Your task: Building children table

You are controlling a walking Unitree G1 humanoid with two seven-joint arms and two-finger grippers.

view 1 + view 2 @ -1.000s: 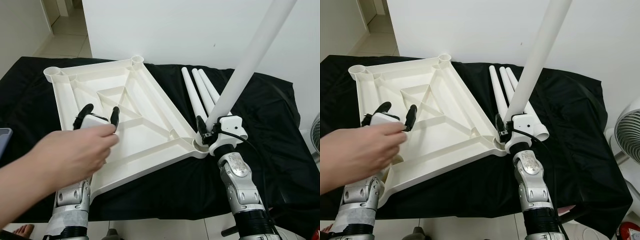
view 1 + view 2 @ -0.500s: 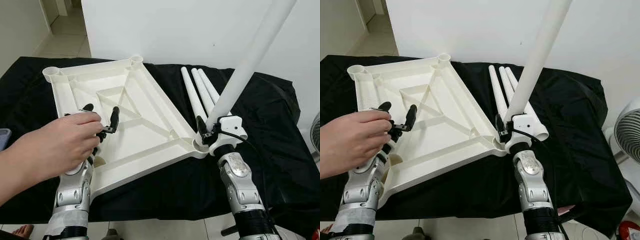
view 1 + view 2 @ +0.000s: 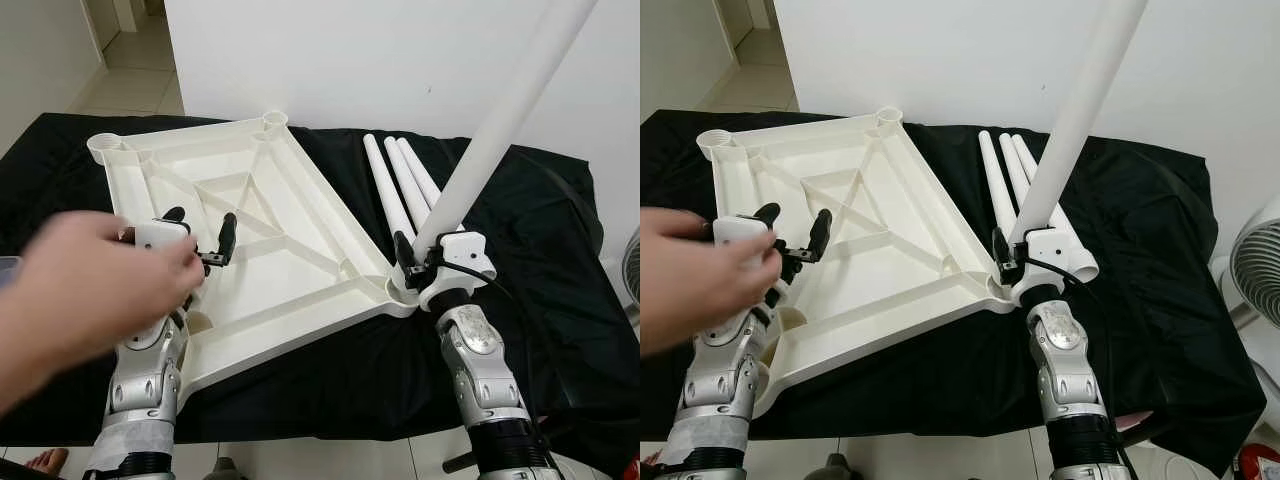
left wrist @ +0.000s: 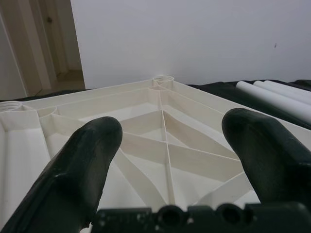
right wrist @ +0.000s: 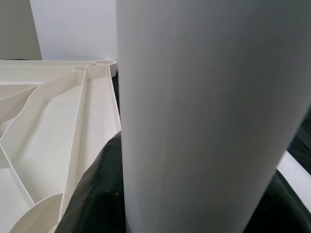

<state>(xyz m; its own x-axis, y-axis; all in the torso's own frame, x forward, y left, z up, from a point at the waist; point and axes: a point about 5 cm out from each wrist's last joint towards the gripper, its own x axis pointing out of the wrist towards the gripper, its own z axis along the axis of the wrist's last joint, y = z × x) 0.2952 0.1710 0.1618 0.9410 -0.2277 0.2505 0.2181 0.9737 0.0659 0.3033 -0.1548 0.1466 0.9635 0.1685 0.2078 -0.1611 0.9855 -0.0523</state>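
The white ribbed tabletop [image 3: 300, 250] lies upside down on a black cloth. My right gripper [image 3: 420, 250] is shut on a long white leg [image 3: 500, 130], which stands tilted with its foot at the near right corner socket [image 3: 400, 295]. In the right wrist view the leg [image 5: 209, 116] rises between the fingers, beside the tabletop [image 5: 48, 126]. My left gripper [image 3: 204, 216] hovers open over the tabletop's left half, nothing between its fingers [image 4: 77, 170]. A person's hand [image 3: 80, 290], blurred, rests against that gripper's wrist.
Three spare white legs [image 3: 405, 185] lie side by side on the cloth behind my right gripper. A white wall stands just behind the table. A fan [image 3: 1255, 270] is at the far right edge. A doorway and tiled floor are at the back left.
The person's hand has slid a little to the left on my left gripper's white housing, which is partly uncovered again. My right gripper and the leg have stayed put.
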